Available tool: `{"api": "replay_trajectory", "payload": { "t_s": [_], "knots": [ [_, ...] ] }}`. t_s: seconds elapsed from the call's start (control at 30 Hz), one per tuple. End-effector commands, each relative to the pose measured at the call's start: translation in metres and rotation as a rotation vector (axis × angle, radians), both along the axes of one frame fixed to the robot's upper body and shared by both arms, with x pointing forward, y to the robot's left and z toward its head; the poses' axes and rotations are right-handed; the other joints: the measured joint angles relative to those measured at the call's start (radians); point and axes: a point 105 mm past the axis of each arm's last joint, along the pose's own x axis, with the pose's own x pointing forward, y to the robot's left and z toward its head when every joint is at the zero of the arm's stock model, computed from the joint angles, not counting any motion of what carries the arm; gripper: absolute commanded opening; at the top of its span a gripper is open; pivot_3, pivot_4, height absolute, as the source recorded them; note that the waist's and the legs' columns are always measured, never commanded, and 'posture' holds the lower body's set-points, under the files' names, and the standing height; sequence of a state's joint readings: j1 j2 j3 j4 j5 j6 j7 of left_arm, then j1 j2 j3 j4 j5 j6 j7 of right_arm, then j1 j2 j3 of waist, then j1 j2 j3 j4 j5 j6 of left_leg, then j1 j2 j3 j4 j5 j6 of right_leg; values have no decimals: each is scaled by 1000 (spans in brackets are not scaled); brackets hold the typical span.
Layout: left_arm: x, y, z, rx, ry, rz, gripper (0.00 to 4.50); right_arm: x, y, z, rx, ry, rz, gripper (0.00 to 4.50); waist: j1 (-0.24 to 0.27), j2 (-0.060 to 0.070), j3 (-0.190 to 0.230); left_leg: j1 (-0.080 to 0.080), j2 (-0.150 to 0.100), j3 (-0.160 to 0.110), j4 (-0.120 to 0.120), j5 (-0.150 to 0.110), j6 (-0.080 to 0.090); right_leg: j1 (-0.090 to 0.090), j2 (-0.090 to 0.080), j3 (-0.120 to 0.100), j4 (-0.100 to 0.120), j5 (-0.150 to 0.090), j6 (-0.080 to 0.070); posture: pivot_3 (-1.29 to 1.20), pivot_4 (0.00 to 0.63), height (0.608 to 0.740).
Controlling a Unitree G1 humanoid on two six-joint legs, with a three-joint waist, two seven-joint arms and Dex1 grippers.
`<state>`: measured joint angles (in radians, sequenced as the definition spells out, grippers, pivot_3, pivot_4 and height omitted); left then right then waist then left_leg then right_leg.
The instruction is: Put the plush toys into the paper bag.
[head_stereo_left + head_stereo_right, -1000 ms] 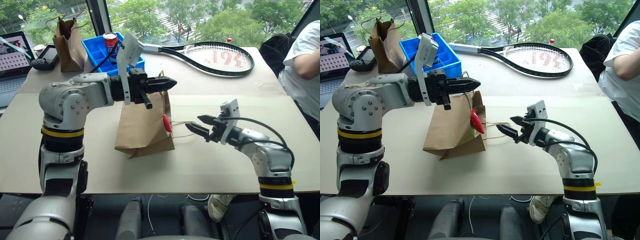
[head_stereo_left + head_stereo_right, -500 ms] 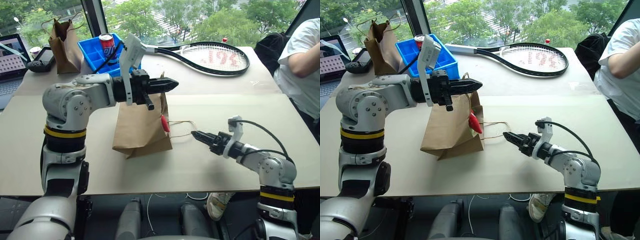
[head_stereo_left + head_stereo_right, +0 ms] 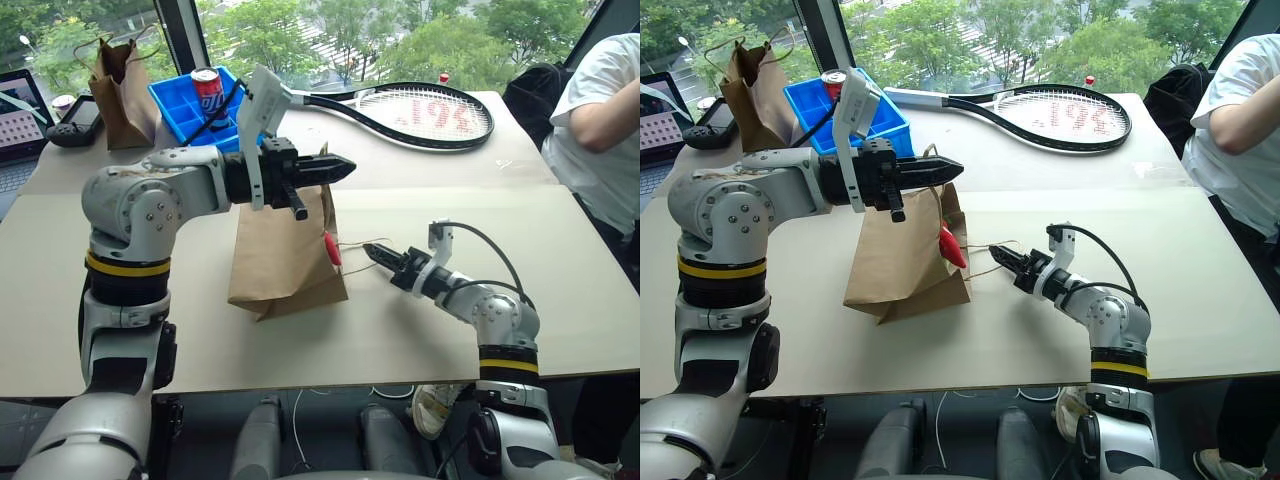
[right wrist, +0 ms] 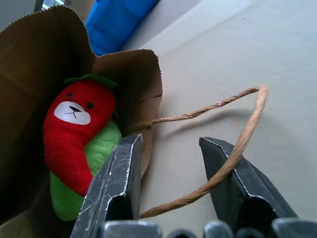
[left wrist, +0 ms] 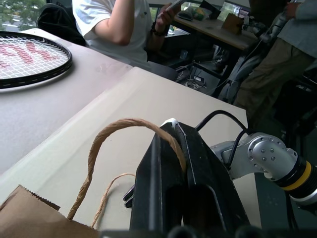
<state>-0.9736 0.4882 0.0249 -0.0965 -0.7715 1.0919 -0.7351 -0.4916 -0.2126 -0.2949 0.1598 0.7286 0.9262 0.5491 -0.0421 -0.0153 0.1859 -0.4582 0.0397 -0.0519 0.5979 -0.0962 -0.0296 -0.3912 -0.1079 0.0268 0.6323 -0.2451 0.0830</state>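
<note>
The paper bag (image 3: 283, 252), a wide light-brown kraft one with a serrated rim, is seen tipped on its side on the counter (image 3: 420, 340) with its mouth turned toward the right arm. One twisted paper loop handle (image 5: 106, 144) is pinched in the left tool (image 3: 335, 168), whose black fingers are clenched on it, so the bag's upper edge is held raised. The second handle (image 4: 233, 148) lies slack on the counter and is looped across the right tool (image 4: 171, 168), whose fingers stand apart; whether the loop is gripped cannot be told. Inside the bag the plush toys are lodged together: the red chili (image 4: 72, 131), with a white muzzle, dark eyes and a green leafy top, lies against the lime-green toy (image 4: 86, 171), apparently roundish, though it is partly hidden.
</note>
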Motion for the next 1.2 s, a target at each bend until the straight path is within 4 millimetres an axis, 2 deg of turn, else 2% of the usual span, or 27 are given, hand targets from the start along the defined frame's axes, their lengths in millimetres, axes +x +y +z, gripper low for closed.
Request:
{"api": "replay_trajectory", "payload": {
  "t_s": [0.03,0.1,0.2,0.4,0.47,0.6,0.73,0.83,0.93,1.03,1.13,1.2],
  "knots": [
    [1,9,14,-13,-69,31,0,-10,-7,54,93,-217,44,531,0,0,0,0,0,0,0,0,0,0,0,0,0,0,0,0,150,740],
    [5,13,15,-8,-82,53,0,-14,-8,73,114,-276,57,51,1,0,0,-1,0,0,0,0,0,-1,0,0,0,0,0,0,150,740],
    [14,26,20,54,-169,111,0,-23,-1,111,76,-394,103,51,1,1,0,-1,0,0,0,0,0,-1,0,0,0,0,0,0,150,740],
    [34,53,49,28,-300,237,0,-40,23,177,32,-585,170,51,3,1,0,-1,0,1,-2,0,0,-4,0,1,1,0,0,0,150,740],
    [40,59,54,17,-326,269,0,-47,29,193,31,-628,190,51,5,1,0,-2,0,1,-3,0,0,-4,0,1,0,0,-1,0,150,740],
    [43,58,53,8,-328,263,0,-59,38,213,17,-678,222,51,16,1,0,-3,0,1,-4,0,0,-5,0,1,-1,0,-1,0,150,740],
    [43,55,44,13,-306,244,0,-64,43,211,-10,-662,238,51,25,1,0,-8,0,1,-5,0,0,-11,0,1,0,0,-1,0,150,740],
    [42,52,33,16,-278,229,0,-65,42,194,-31,-598,220,51,26,0,0,-9,0,1,-5,0,0,-12,0,1,2,0,-1,0,150,740],
    [41,50,30,13,-261,220,0,-66,39,188,-32,-571,200,51,25,0,0,-9,0,1,-5,0,0,-13,0,1,2,0,-1,0,150,740],
    [32,41,24,15,-208,152,0,-62,32,175,-100,-525,152,51,26,0,0,-10,0,1,-4,1,1,-14,0,2,4,0,-1,0,150,740],
    [26,40,17,9,-145,106,817,-62,27,161,-126,-464,150,0,26,0,0,-10,0,1,-4,1,1,-13,0,2,4,0,-1,0,150,740],
    [21,43,17,20,-134,92,1521,-62,21,157,-149,-444,136,637,25,0,0,-9,0,1,-3,1,1,-13,0,2,5,0,-1,0,150,740]
  ]
}}
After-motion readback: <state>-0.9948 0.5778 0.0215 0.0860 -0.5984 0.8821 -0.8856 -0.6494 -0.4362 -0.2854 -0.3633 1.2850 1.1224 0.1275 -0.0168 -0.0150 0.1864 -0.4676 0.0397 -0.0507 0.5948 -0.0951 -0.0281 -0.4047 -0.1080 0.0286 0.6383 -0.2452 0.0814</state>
